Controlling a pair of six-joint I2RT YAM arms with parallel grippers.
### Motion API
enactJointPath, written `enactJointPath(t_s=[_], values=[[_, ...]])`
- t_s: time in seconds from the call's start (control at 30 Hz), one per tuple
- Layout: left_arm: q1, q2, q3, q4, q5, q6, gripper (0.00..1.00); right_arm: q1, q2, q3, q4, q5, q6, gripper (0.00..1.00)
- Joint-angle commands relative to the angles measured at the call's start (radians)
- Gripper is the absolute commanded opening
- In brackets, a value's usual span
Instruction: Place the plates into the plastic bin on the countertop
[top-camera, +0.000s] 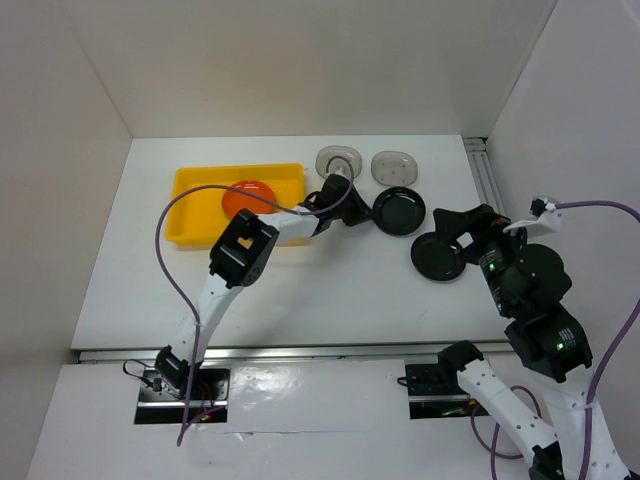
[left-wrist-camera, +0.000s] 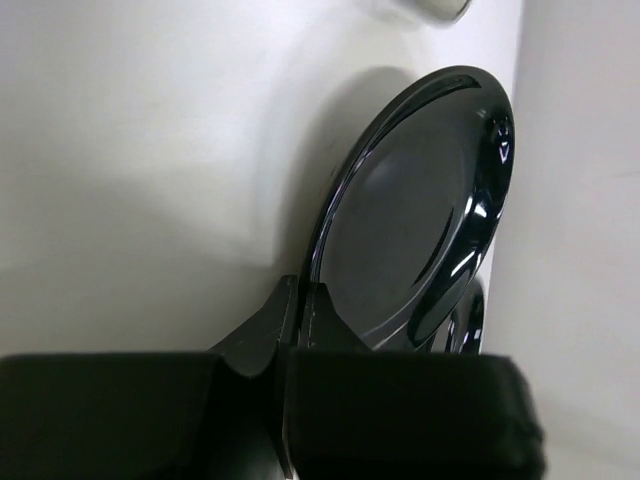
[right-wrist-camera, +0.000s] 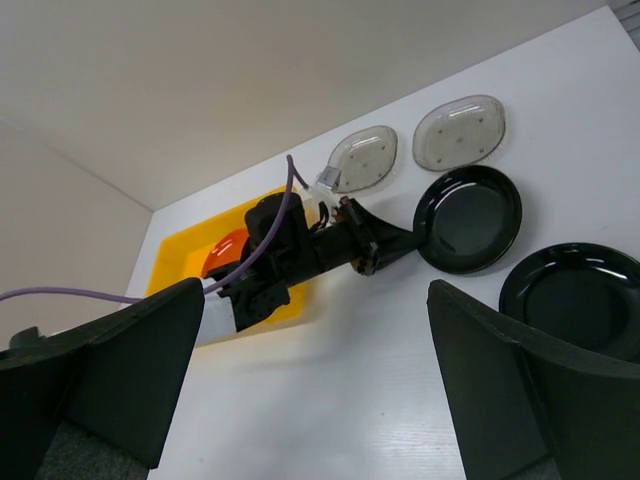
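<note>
The left gripper (top-camera: 366, 211) is pinched shut on the left edge of a black plate (top-camera: 400, 212), so it can lift it. The yellow bin (top-camera: 195, 185) waits to the left, with an orange plate (top-camera: 248, 197) inside. The right gripper (right-wrist-camera: 320, 370) is wide open and holds nothing.

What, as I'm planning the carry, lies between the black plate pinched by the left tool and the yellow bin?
Nothing visible: only the left arm itself spans the countertop between the black plate and the yellow bin. One grey plate lies just beyond that line.
</note>
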Motion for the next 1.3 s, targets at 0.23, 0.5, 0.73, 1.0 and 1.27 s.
enactJointPath(t_s=[0.23, 0.5, 0.73, 1.0, 1.27], values=[[0.068, -0.490, -0.427, 0.129, 0.117, 0.050, 0.00, -0.001, -0.023, -0.024, 0.016, -0.014, -0.005, 1.00], [0.157, -0.830, -0.487, -0.248, -0.151, 0.122, 0.00, -0.001, -0.032, -0.033, 0.016, -0.033, 0.013, 1.00], [0.396, -0.893, -0.553, -0.402, -0.262, 0.157, 0.00, -0.001, -0.032, -0.054, 0.038, -0.063, 0.032, 1.00], [0.625, -0.823, -0.609, -0.367, -0.172, 0.208, 0.00, -0.001, 0.005, -0.064, 0.066, -0.100, 0.041, 1.00], [0.643, -0.778, -0.618, -0.393, -0.140, 0.217, 0.00, -0.001, 0.023, -0.064, 0.075, -0.132, 0.041, 1.00]])
